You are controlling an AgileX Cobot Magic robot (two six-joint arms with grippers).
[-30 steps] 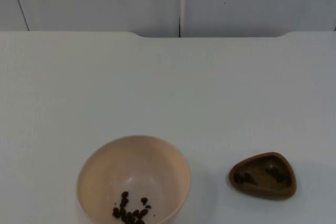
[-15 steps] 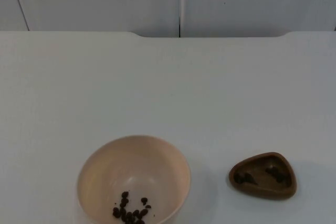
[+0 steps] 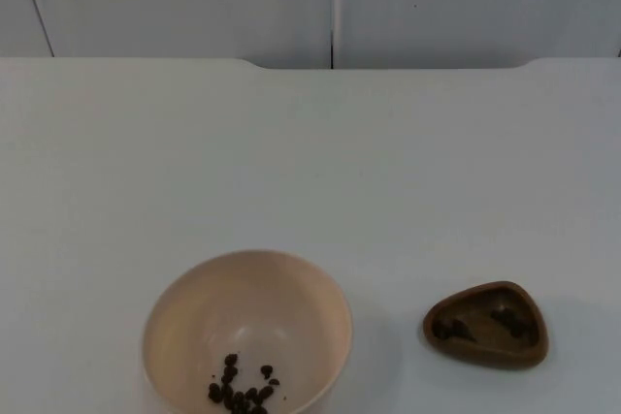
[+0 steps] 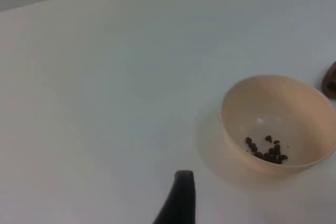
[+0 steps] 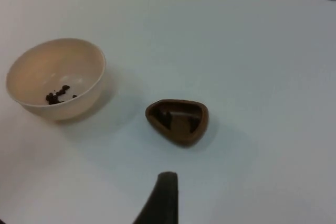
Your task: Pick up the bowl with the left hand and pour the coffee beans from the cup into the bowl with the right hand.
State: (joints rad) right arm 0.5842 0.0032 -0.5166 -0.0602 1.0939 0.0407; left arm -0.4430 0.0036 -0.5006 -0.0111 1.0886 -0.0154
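Observation:
A cream bowl (image 3: 243,302) stands on the white table near the front edge, left of centre, with several coffee beans (image 3: 241,390) at its bottom. To its right sits a low brown, rounded-triangular cup (image 3: 485,354), upright, with a few dark beans (image 3: 454,329) inside. My left gripper (image 4: 181,198) hovers back from the bowl (image 4: 273,103), well short of it and apart from it. From above the table, my right gripper (image 5: 163,198) looks at the cup (image 5: 178,136) and the bowl (image 5: 52,66), touching neither. My left arm waits while the right moves slowly.
The white table (image 3: 310,162) stretches back to the grey partition wall (image 3: 330,7). Bowl and cup stand about a hand's width apart, close to the table's front edge.

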